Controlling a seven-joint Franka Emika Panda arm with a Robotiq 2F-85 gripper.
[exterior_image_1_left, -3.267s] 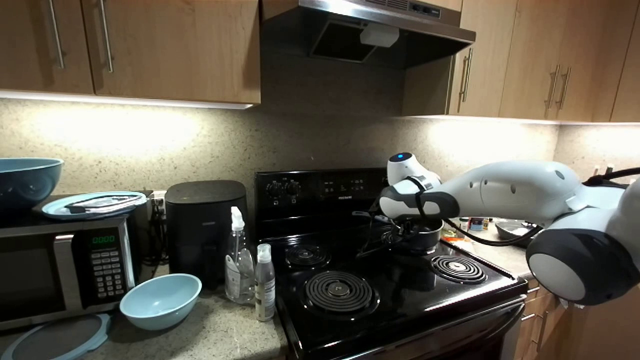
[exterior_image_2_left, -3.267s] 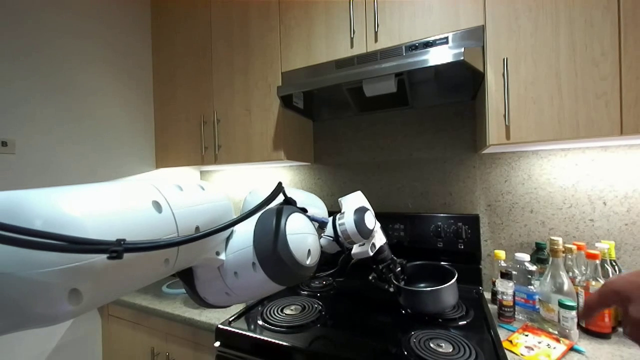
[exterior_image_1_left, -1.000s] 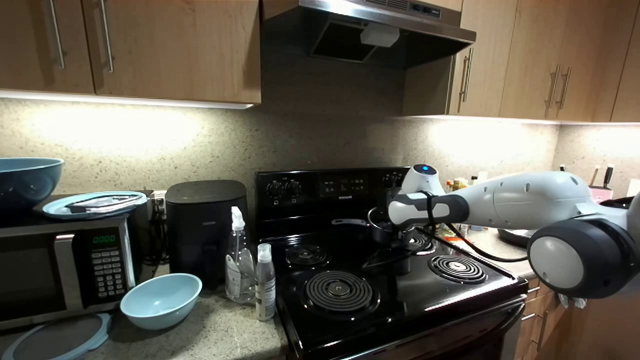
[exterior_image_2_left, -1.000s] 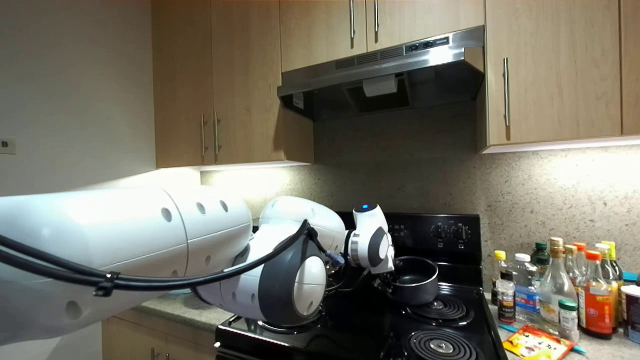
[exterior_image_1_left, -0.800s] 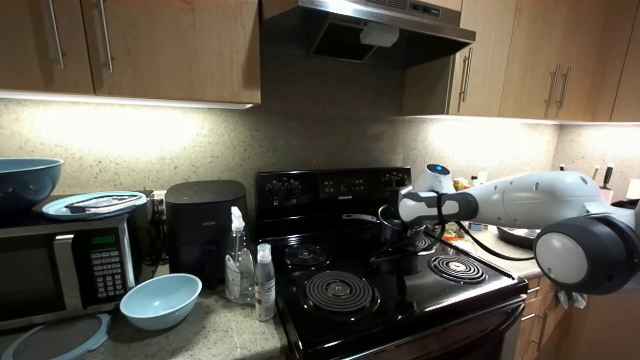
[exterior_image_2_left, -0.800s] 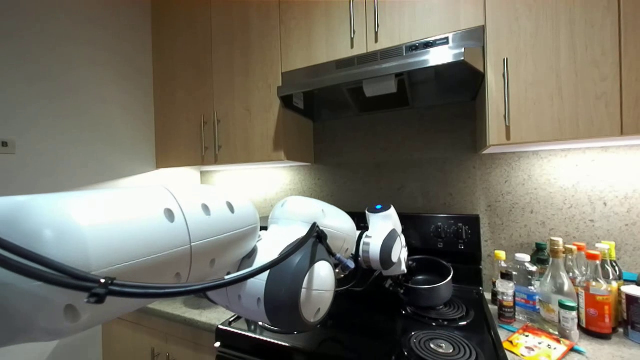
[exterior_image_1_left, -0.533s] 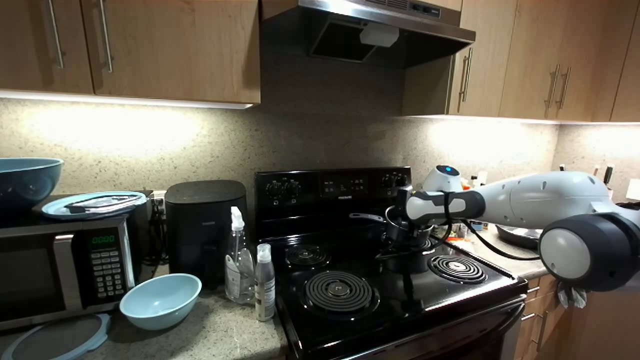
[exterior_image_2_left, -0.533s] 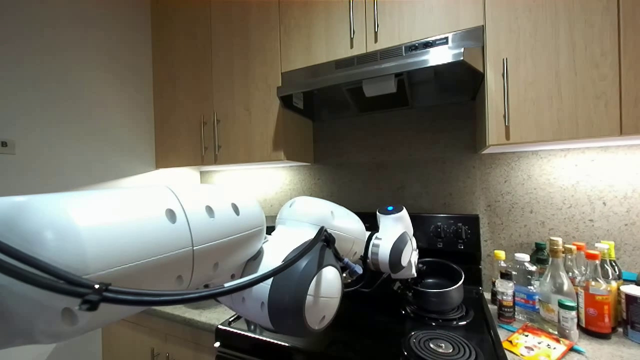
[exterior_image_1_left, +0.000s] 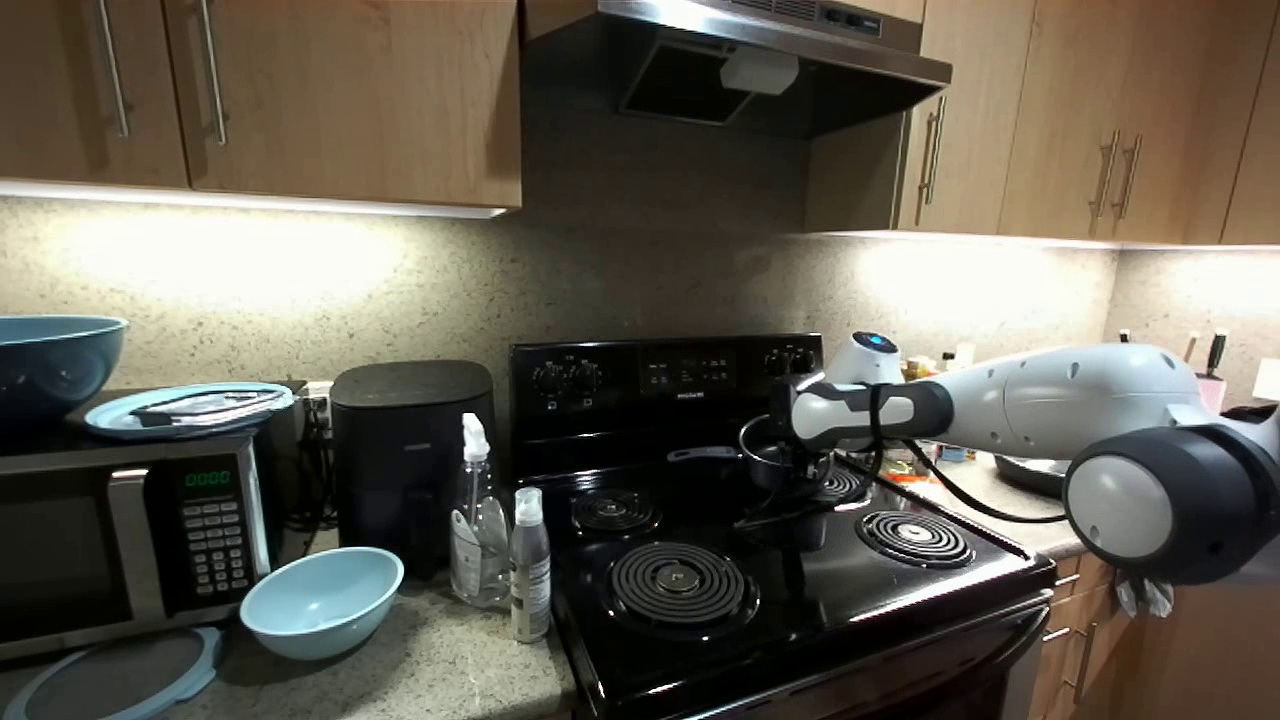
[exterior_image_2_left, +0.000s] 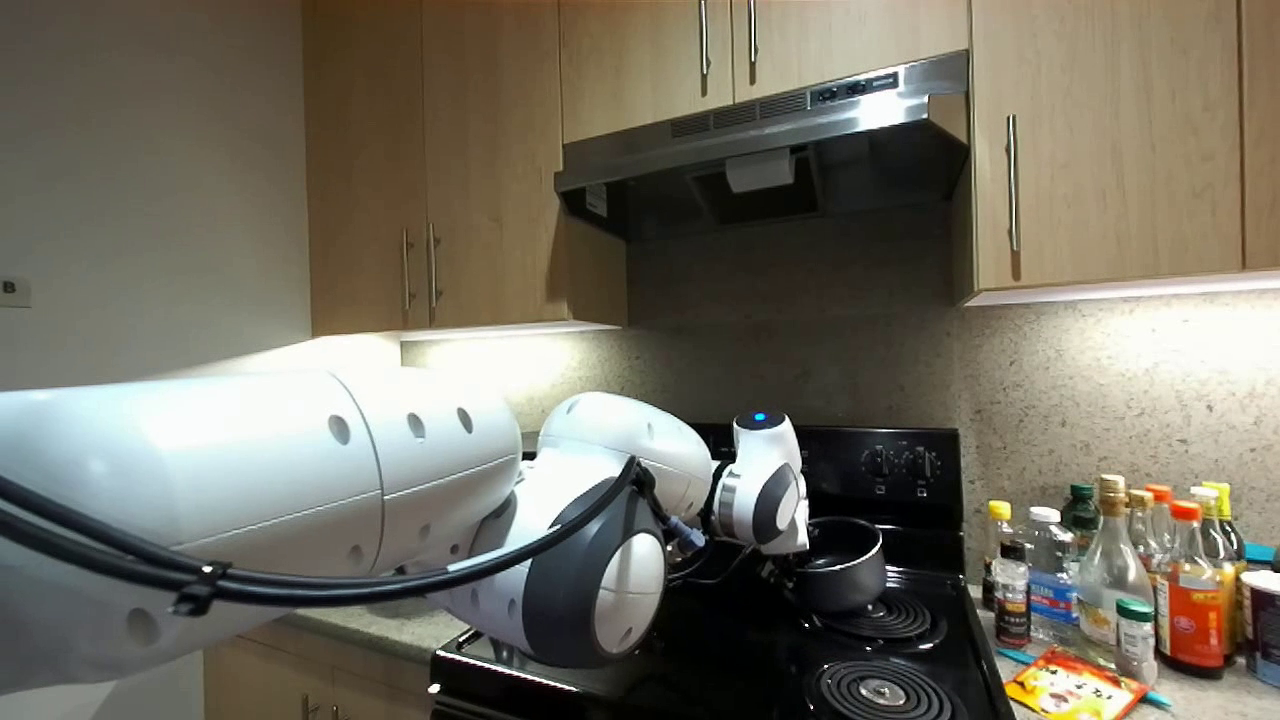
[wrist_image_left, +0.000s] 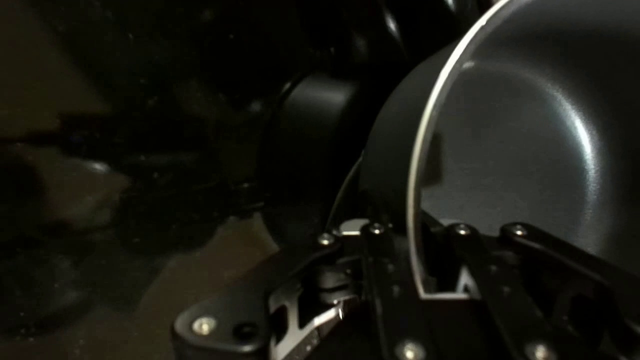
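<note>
Near the rear coil burner (exterior_image_2_left: 898, 618), my fingers (wrist_image_left: 392, 300) pinch the dark pot (wrist_image_left: 510, 150) by its rim (wrist_image_left: 422, 135), and I judge it stiff, fairly light but slick and apt to swivel, making the long handle (exterior_image_1_left: 703, 453) a steadier hold.

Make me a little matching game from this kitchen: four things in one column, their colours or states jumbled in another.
Things:
1. Pot
2. Bowl on the counter
3. Microwave
4. Packet by the bottles

Match with:
A. Red and yellow
B. Pinched by its wall in the gripper
C. Pale blue
D. Green digits on its display

Pairs: 1-B; 2-C; 3-D; 4-A
</note>
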